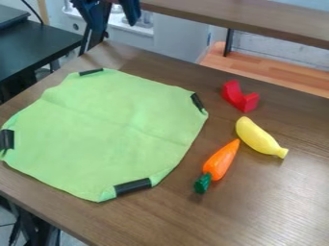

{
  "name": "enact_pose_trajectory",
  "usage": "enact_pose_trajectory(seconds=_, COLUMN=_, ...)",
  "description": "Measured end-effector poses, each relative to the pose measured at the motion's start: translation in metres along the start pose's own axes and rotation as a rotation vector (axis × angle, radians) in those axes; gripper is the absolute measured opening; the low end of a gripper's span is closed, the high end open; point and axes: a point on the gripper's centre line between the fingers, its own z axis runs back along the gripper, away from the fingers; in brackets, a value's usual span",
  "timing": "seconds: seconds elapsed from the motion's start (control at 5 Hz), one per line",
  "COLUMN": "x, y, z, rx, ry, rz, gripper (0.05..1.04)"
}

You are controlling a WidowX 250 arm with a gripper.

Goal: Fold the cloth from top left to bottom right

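Green cloth (119, 132) is laid out flat, unfolded, on L part of bench (283, 202). Soft, matte fabric; outline roughly 8-sided w/ blunted corners & slightly wavy edges. Faint creases are seen across the middle. Short black strips are set at the 4 blunted corners: far one (91, 71), R one (197, 102), near one (133, 186), L one (6, 139). Wood grain is shown on the brown bench top, w/ a soft sheen at lower R.

Just beside cloth, on its R, a carrot (220, 161) is laid at a slant: smooth, tapered, orange, w/ lumpy dk green top toward the viewer. Its tip is pointed at a banana (257, 137), smooth, yellow, gently curved; whether they touch can't be told. Beyond banana, nr cloth's R corner, a red block (241, 97) is placed, smooth, w/ V-shaped notch.

Black pincer (114, 14) is seen at top edge, L of ctr, past far edge of bench. Its fingers are spread wide apart; nothing is seen gripped btwn them. Farther off, a black table (42, 43) is seen at upper L & a brown, wood-grained shelf (257, 21) at upper R.
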Motion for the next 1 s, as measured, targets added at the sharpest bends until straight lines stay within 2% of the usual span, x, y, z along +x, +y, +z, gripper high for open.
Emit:
enact_pose_trajectory(seconds=0.2, x=-0.001, y=0.007, z=-0.013, rx=0.010, ry=0.045, rz=-0.004, gripper=1.001)
enact_pose_trajectory(seconds=0.4, x=0.023, y=0.044, z=-0.020, rx=0.177, ry=0.131, rz=-0.284, gripper=1.001)
enact_pose_trajectory(seconds=0.6, x=0.033, y=0.068, z=-0.007, rx=0.117, ry=0.036, rz=-0.504, gripper=1.001)
enact_pose_trajectory(seconds=0.8, x=0.045, y=0.109, z=-0.008, rx=0.081, ry=0.003, rz=-0.716, gripper=1.001)
enact_pose_trajectory(seconds=1.0, x=0.056, y=0.124, z=-0.021, rx=0.052, ry=0.020, rz=-0.842, gripper=1.001)
